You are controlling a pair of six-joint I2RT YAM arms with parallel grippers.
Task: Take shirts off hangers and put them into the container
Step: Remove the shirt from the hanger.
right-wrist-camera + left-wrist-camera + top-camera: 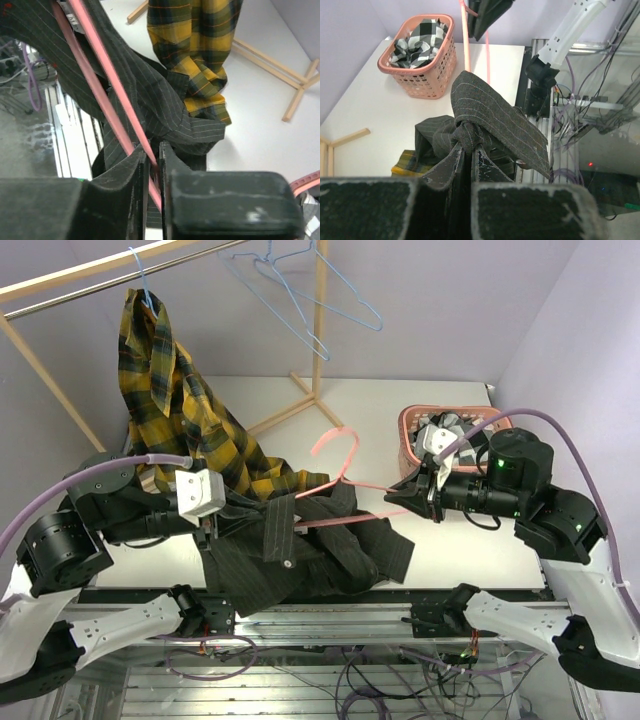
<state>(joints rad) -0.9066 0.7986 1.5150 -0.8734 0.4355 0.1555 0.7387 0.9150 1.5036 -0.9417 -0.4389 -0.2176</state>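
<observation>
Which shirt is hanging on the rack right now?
The yellow-and-black plaid shirt, hung on a light blue hanger. The dark pinstriped shirt is off the rack, clamped in the left gripper, and the checked shirt lies in the pink basket.

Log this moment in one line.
left gripper: shut on pinstriped shirt | right gripper: shut on pink hanger | basket: checked shirt inside

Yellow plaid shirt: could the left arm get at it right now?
Probably not yet: the left gripper is clamped on the pinstriped shirt. Otherwise the plaid shirt hangs close by that arm, nothing between.
</observation>
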